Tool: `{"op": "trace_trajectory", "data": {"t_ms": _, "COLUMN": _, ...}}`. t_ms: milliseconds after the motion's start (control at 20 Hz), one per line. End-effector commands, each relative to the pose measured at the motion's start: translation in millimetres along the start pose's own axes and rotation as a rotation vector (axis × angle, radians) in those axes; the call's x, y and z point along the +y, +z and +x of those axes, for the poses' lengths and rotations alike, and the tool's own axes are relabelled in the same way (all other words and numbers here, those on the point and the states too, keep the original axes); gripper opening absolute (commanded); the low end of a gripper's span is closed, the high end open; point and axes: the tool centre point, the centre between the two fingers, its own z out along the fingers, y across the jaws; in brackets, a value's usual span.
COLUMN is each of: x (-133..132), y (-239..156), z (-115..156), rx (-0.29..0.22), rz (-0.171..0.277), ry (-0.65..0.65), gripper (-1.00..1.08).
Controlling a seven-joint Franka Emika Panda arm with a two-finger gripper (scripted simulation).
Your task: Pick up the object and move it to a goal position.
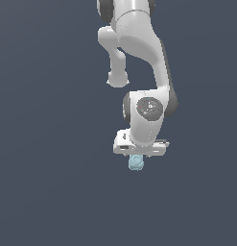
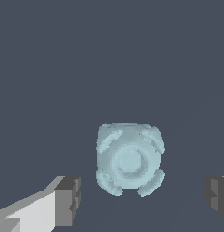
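The object is a small pale blue-teal lumpy blob with a ring-like centre. In the exterior view the object pokes out just below the white gripper hand, partly hidden by it. My gripper is open, with one dark fingertip on one side of the object and the other fingertip far off on the other side. Neither fingertip touches the object. In the exterior view the gripper hangs straight down over it and its fingers are hard to make out.
Everything around is a plain dark grey-blue ground. The white arm rises above the gripper toward the exterior view's upper middle. No other objects or marker show.
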Motion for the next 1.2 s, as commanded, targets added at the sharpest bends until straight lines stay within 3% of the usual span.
{"op": "trace_trajectory", "data": {"t_ms": 0, "x": -2, "y": 5, "z": 3, "rx": 0.000, "rz": -0.002, "ry": 0.008, "gripper": 1.00}}
{"op": "trace_trajectory", "data": {"t_ms": 400, "x": -3, "y": 12, "z": 4, "rx": -0.001, "rz": -0.003, "ry": 0.010, "gripper": 1.00}}
{"op": "trace_trajectory", "data": {"t_ms": 850, "x": -3, "y": 54, "z": 3, "rx": -0.001, "rz": -0.004, "ry": 0.011, "gripper": 1.00}}
{"op": "trace_trajectory", "data": {"t_ms": 1150, "x": -3, "y": 59, "z": 5, "rx": 0.000, "rz": -0.004, "ry": 0.012, "gripper": 1.00}}
